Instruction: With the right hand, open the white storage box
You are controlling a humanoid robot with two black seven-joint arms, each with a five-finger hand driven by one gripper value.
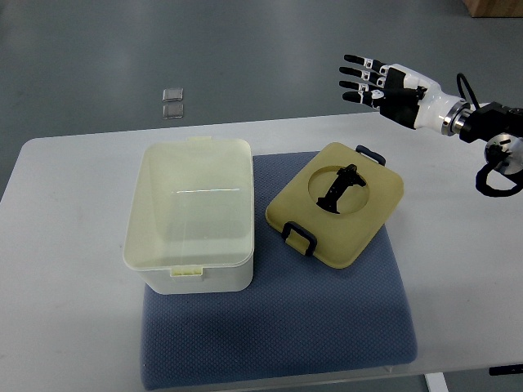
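Observation:
The white storage box point(190, 214) stands open on the left part of a blue mat point(327, 310), and its inside looks empty. Its cream lid point(337, 203) lies flat on the mat to the right of the box, with a black handle in a round recess and black clips at two edges. My right hand point(368, 82) hovers above the table's far right edge, well clear of the lid. Its fingers are spread, point left and hold nothing. My left arm does not show.
A white table point(65, 245) carries the mat. Two small clear squares point(172, 103) lie on the grey floor beyond the table's far edge. A brown box corner point(494, 6) shows at the top right.

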